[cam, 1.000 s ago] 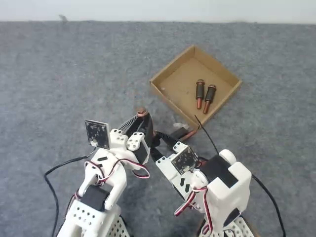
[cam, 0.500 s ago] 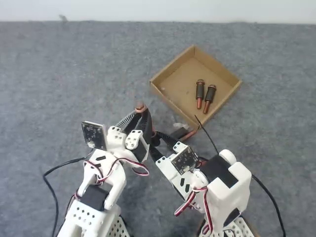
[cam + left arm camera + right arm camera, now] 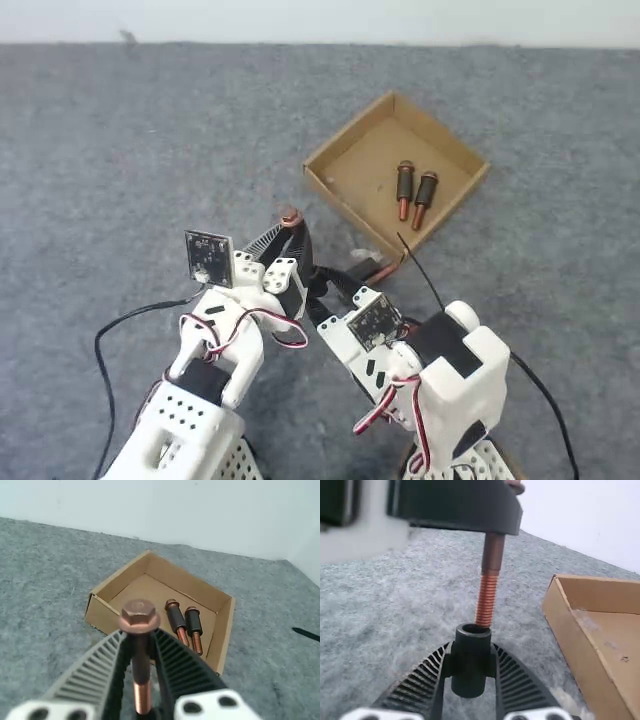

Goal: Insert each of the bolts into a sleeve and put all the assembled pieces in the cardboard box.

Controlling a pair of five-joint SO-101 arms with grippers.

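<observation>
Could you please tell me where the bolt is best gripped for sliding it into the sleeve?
On the smooth shank just under the hex head, from the side, as the left gripper holds the bolt. It stands upright, head up, so the threaded end is free over the sleeve in the right gripper.

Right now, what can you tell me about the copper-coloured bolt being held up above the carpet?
The bolt looks like copper-toned metal, with a flanged hexagonal head, a smooth darker shank and a brighter threaded end. It stands nearly upright, head up, clamped by its shank in the left gripper, near the cardboard box. Its threaded tip sits at the mouth of the black sleeve held by the right gripper.
</observation>
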